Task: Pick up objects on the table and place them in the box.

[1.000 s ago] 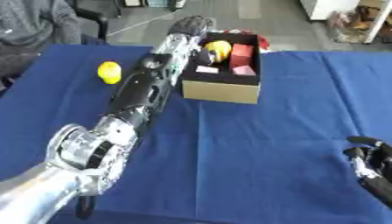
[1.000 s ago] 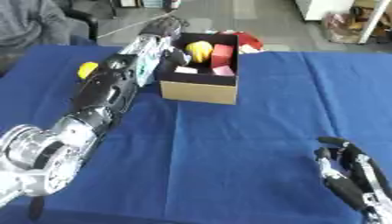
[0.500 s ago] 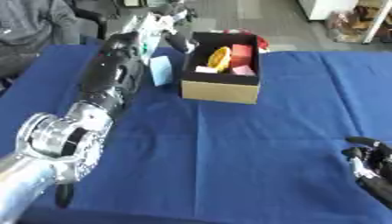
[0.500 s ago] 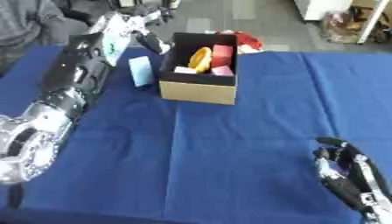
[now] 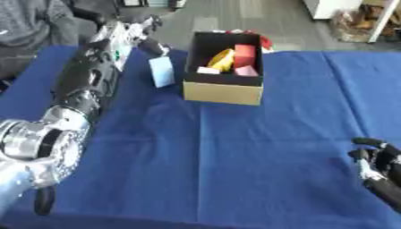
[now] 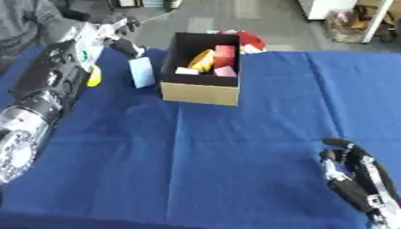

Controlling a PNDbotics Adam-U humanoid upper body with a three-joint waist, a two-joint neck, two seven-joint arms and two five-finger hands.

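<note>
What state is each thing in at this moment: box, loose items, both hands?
box: open-topped, upright, holding yellow, red and pink items.
light blue block: standing on the cloth left of the box.
yellow object: on the cloth, partly hidden by the left arm.
left hand: extended beyond the block, grip unclear.
right hand: idle, lower right.

Blue table (image 5: pixel 235 170) — box (image 5: pixel 223 87), yellow object (image 6: pixel 94 76).

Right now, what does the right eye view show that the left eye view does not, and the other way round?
Only the right eye view shows a yellow object beside the left arm. The left eye view shows more of the left arm; the arm hides that spot. Both show the left robot hand near the light blue block, the box holding colored items, and the right robot hand resting at the lower right.
</note>
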